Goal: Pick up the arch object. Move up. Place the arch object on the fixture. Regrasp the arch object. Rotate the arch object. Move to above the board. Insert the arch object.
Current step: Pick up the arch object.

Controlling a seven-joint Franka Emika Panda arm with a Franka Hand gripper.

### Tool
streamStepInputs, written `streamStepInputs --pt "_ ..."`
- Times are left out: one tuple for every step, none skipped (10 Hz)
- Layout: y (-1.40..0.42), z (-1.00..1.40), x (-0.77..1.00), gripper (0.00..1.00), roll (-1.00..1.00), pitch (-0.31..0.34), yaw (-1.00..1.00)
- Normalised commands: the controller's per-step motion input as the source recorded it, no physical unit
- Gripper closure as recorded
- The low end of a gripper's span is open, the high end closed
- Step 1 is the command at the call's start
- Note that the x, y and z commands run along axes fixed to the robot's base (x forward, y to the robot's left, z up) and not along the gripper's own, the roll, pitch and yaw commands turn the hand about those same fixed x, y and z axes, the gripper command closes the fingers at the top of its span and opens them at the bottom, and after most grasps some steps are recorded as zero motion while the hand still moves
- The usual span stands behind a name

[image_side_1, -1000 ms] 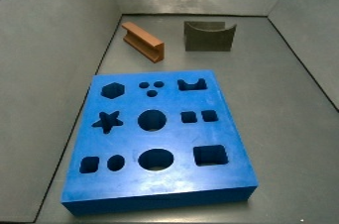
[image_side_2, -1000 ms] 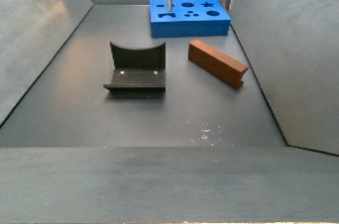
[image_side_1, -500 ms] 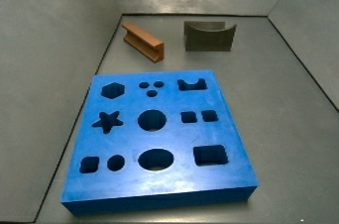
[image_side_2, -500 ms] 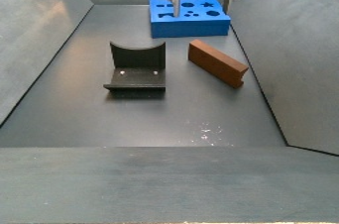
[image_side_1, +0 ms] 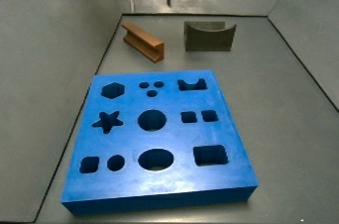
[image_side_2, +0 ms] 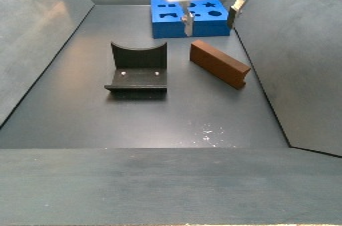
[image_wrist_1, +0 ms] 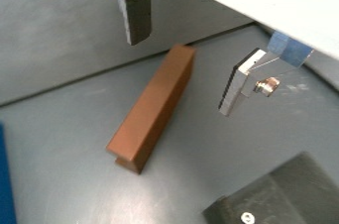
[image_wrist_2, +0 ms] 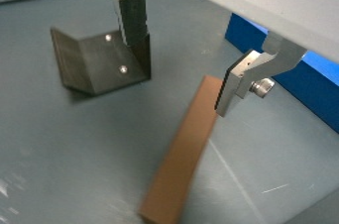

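Over the last second I have come down from the top edge of the side views: before, only my finger tips showed above the floor; now my white body fills the upper part of a side view and my gripper hangs over the arch object. I judge that this is the approach for the pick-up, with nothing grasped yet.

Going left to right in a side view: the arch object lies flat on the grey floor, unmoved, well apart from the board. To its right stands the fixture, its scoop empty. The board's cut-outs are all empty too, the arch notch included.

In a wrist view my fingers are spread wide, one on each side of the bar and both clear of it, with the wood showing between them and below. In another wrist view the arch object runs away from the fixture, and a corner of the board shows behind one finger.

I expect I need more descent before closing across the bar's narrow width.
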Motion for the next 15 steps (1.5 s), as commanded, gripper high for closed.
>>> streamStepInputs --pt "-0.16 -0.60 -0.17 0.00 0.00 0.000 0.56" --pt "-0.03 -0.61 -0.13 0.00 0.00 0.000 0.49" --pt "-0.06 -0.65 -0.11 0.00 0.00 0.000 0.47" --pt "-0.03 -0.67 -0.09 0.00 0.01 0.000 0.43" --pt "0.00 -0.66 -0.05 0.00 0.01 0.000 0.43" --pt "0.00 -0.69 -0.13 0.00 0.03 0.000 0.41" --pt "0.00 -0.70 -0.20 0.00 0.08 0.000 0.43" --pt "0.00 -0.70 -0.19 0.00 0.11 0.000 0.41" --pt "-0.17 -0.72 -0.17 0.00 0.24 0.014 0.36" --pt "-0.19 -0.64 -0.02 0.00 0.29 0.043 0.29" --pt "-0.28 -0.51 0.00 0.00 0.40 0.047 0.10" --pt "-0.22 -0.46 0.06 0.00 0.46 0.007 0.00" --pt "-0.14 -0.29 0.02 0.00 0.50 0.000 -0.03" --pt "-0.04 -0.22 0.00 0.00 0.50 0.000 -0.01" --pt "0.00 -0.25 -0.11 0.00 0.50 0.000 0.00"
